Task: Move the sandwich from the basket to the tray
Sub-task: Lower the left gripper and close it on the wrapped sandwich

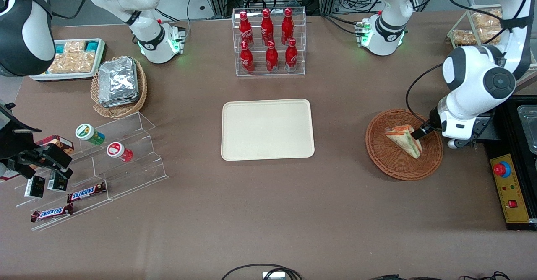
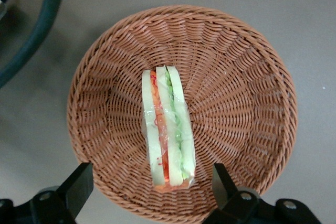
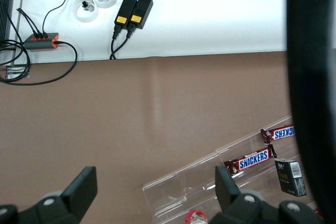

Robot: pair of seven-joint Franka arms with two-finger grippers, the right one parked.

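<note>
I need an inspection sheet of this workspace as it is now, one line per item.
Surface: brown table, flat, no spills seen.
Job's things: sandwich lies in the basket, standing on its edge; tray holds nothing.
Clutter: red bottles in a clear rack; foil packets in a tan basket; Snickers bars and small cans on clear steps; bagged snacks.
Grippers: pincer open, high above the sandwich in the basket, not touching it.
Cables: black cable hangs above the basket.
Surroundings: control box with a red stop button toward the working arm's end.
</note>
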